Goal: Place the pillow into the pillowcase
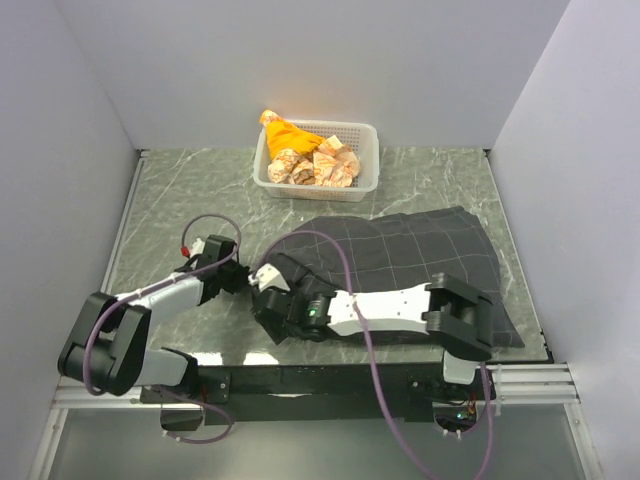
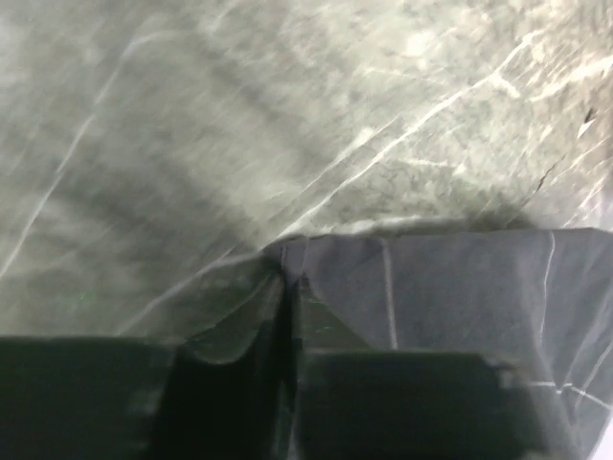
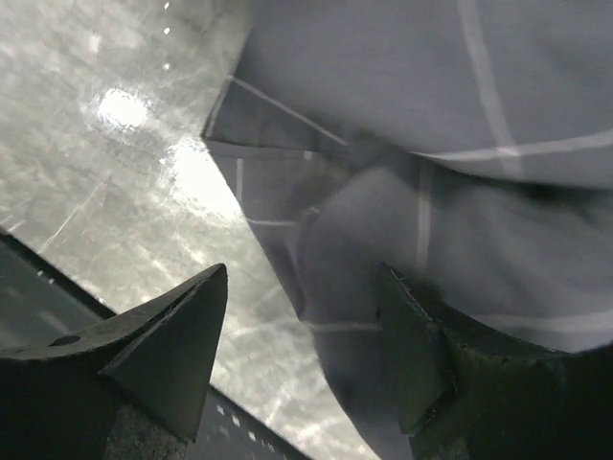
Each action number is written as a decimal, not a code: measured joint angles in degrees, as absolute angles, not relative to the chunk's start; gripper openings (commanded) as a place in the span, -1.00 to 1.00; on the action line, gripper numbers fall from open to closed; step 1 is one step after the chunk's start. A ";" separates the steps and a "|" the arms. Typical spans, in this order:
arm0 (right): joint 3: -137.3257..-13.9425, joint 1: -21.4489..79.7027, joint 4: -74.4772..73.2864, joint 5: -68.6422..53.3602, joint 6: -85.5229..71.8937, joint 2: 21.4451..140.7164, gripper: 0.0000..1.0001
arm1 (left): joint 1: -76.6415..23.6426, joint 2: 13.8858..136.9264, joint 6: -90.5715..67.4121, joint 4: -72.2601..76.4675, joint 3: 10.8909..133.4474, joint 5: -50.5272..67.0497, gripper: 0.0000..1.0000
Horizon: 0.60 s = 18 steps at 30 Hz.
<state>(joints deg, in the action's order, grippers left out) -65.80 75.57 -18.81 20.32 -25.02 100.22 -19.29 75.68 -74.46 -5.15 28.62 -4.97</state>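
Top view: pillowcase (image 1: 410,255) lay spread flat on the bench (image 1: 190,190), centre-right, its near-left corner bunched up where both tools met. Left tool (image 1: 243,278) came in from the left onto that corner, right tool (image 1: 266,295) reached across the case from the right, and the two were just beside each other. From that height I couldn't tell either jaw state, since the arms hid the tips. Left wrist cam settled the left side: left tool (image 2: 287,278) was pinched nearly closed, with a thin edge of the pillowcase (image 2: 450,287) corner caught between the fingers. The rest of the cloth ran off right and bare bench (image 2: 239,115) lay beyond; the shot was a bit blurred. Right wrist cam: right tool (image 3: 305,278) was wide open and gripped nothing. A rounded fold of pillowcase (image 3: 460,115) bulged into the gap, the camera-right finger (image 3: 421,355) was against or just beside the cloth, and the other finger (image 3: 182,355) sat over bare bench (image 3: 115,192). Only the top view caught the far edge: a white mesh basket (image 1: 310,190) holding orange-and-white cloth bundles (image 1: 315,160), just behind the case and apart from both tools.
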 measured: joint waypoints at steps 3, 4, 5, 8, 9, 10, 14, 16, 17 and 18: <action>-68.82 76.47 -19.31 22.20 -24.51 104.86 -0.18 | -19.00 77.58 -73.76 -5.48 30.94 -5.08 -0.98; -69.78 76.79 -19.70 23.14 -24.51 106.34 -0.47 | -18.76 77.95 -73.21 -6.20 32.40 -5.39 -0.98; -70.39 76.97 -20.29 24.16 -24.53 107.48 -0.83 | -18.44 78.06 -72.69 -7.31 34.65 -5.82 -0.98; -70.15 76.99 -23.35 27.38 -26.00 108.36 -1.00 | -17.06 78.04 -71.13 -9.52 40.29 -7.01 -0.98; -69.56 76.99 -24.25 28.29 -26.92 107.74 -1.00 | -16.29 78.02 -70.54 -10.20 42.11 -7.35 -0.98; -68.20 76.99 -24.51 28.60 -27.53 106.32 -1.00 | -15.11 77.87 -69.49 -11.81 44.91 -7.86 -0.98; -58.50 76.97 -24.97 26.33 -29.12 91.33 -1.00 | -10.85 77.56 -65.60 -15.29 53.47 -10.02 -0.98; -54.06 76.97 -25.34 24.34 -29.47 79.83 -1.00 | -9.02 77.62 -63.83 -16.86 57.10 -10.33 -0.98; -52.82 76.97 -25.36 23.73 -29.63 75.44 -1.00 | -8.16 77.87 -62.67 -18.04 59.35 -10.33 -0.98; -51.55 76.97 -25.56 22.76 -29.85 69.91 -1.00 | -7.64 78.06 -61.98 -18.57 60.69 -10.28 -0.98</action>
